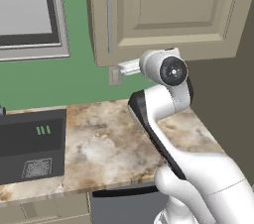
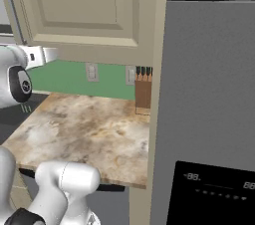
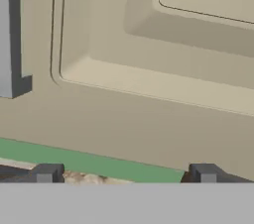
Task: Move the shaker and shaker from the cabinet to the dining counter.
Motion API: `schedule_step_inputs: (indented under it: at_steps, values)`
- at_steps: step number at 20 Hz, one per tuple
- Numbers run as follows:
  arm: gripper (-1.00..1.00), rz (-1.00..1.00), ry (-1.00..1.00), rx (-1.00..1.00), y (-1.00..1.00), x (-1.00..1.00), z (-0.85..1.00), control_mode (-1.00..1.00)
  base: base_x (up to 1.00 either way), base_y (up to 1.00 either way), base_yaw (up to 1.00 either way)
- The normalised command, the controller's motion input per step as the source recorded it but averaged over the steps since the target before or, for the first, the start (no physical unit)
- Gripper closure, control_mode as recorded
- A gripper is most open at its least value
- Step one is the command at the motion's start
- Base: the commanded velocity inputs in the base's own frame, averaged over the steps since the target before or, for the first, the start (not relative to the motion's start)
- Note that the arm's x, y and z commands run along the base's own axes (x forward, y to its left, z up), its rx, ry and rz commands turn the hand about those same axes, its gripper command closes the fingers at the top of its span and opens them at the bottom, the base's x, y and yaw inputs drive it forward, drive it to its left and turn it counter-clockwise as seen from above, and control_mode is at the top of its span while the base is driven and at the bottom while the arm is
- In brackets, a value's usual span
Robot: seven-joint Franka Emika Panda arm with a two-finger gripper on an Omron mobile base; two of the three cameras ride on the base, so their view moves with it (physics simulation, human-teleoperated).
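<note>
The beige wall cabinet (image 1: 168, 15) hangs over the worktop with its panelled door shut, so the shakers are hidden. Its slim metal handle (image 1: 108, 17) runs down the door's left edge. My arm is raised, and the hand reaches toward the door's lower left corner, just below the handle. In the hand view the cabinet door (image 3: 149, 94) stands close ahead, with the handle (image 3: 10, 34) at the left edge. My gripper (image 3: 126, 174) is open, with nothing between its fingertips (image 3: 47, 173). The dining counter is out of view.
A marbled worktop (image 1: 109, 139) lies below the cabinet, with a dark sink set into its left end. A knife block (image 2: 143, 92) stands at its back right, beside a tall grey fridge (image 2: 209, 119). Wall outlets (image 2: 92, 72) sit on the green backsplash.
</note>
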Motion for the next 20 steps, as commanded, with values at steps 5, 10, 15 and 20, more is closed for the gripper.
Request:
schedule_step_inputs:
  at_steps: [5, 10, 15, 20]
  values:
    - [-1.00, 0.19, 0.00, 0.05, 0.20, 0.00, 0.22, -1.00, 0.00, 0.00, 0.00]
    - [-1.00, 0.15, -0.01, 0.01, 0.30, 0.00, 0.14, -1.00, 0.00, 0.00, 0.00]
    - [-1.00, 0.07, -0.05, 0.00, 0.37, 0.00, 0.11, -1.00, 0.00, 0.00, 0.00]
    - [-1.00, 0.03, -0.18, 0.00, 0.32, 0.00, 0.15, -1.00, 0.00, 0.00, 0.00]
